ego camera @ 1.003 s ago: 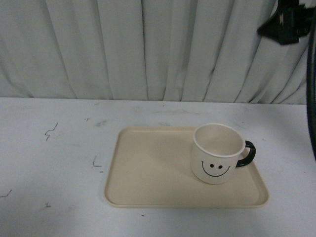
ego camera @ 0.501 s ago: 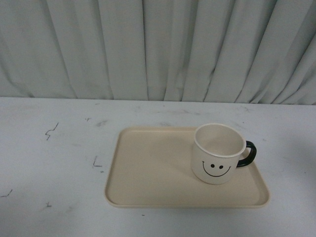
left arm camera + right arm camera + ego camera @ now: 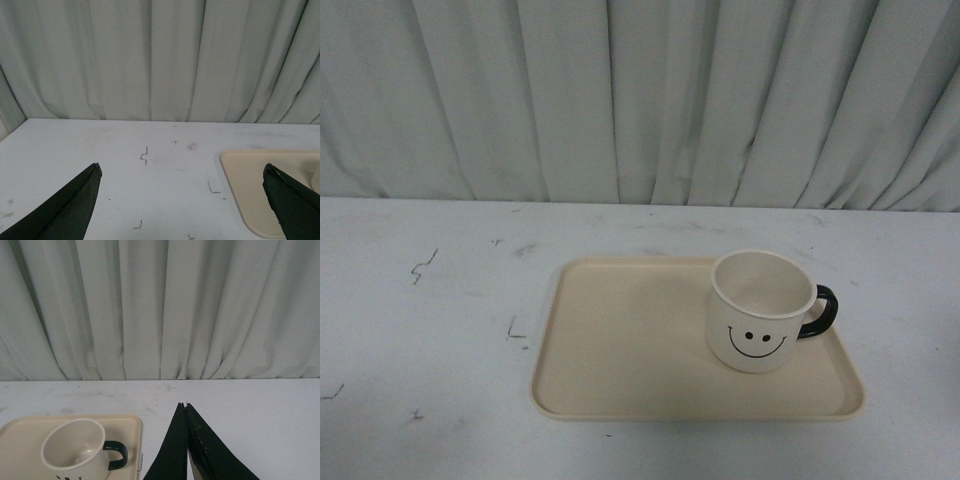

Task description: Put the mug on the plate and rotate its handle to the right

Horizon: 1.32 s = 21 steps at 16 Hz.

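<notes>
The mug [image 3: 761, 312] stands upright on the right part of the plate [image 3: 620, 350], its axis vertical and mouth up; the smiley faces my body camera, and the handle [image 3: 820, 311] points to my right, reaching toward the plate's right rim; I judge both steps done. My right gripper [image 3: 186, 412] is pressed closed on nothing, near the plate and clear of the mug; my left gripper [image 3: 182, 182] is spread wide and empty, beside the plate's other end. The mug looks rigid, light, smooth-glazed and probably chippable; I would pinch its rim wall or clasp the body, not the small loop.
</notes>
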Each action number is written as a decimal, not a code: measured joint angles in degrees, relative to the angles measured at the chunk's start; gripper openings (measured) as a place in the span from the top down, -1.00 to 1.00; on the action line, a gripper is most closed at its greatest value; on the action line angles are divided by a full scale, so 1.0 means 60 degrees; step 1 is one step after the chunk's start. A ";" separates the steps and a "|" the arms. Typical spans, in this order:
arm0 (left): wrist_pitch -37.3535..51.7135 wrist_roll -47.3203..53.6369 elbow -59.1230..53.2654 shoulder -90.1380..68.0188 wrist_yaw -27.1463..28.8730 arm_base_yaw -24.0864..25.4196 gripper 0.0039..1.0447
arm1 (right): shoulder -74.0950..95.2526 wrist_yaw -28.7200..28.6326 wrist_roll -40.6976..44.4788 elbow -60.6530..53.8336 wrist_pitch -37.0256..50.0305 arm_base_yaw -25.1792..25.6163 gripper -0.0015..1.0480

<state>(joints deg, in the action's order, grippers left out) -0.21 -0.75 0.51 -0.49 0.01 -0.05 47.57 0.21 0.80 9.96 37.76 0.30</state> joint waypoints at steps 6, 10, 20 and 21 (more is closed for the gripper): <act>0.0000 0.0000 0.0000 0.0000 0.0000 0.0000 -0.88 | -0.1778 0.0000 0.0000 -0.0907 -0.0933 0.0004 0.96; 0.0000 0.0000 0.0000 0.0000 0.0000 0.0000 -0.88 | -0.2798 0.0000 0.0000 -0.1206 -0.1661 0.0004 0.96; 0.0000 0.0000 0.0000 0.0000 0.0000 0.0000 -0.88 | -0.4597 -0.0004 0.0000 -0.1552 -0.2962 0.0004 0.96; 0.0000 0.0000 0.0000 0.0000 0.0000 -0.0004 -0.88 | -0.4878 -0.0004 0.0000 -0.1552 -0.3238 0.0004 0.96</act>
<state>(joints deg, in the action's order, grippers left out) -0.21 -0.75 0.51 -0.49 0.01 -0.08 18.31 0.19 0.80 0.64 18.33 0.32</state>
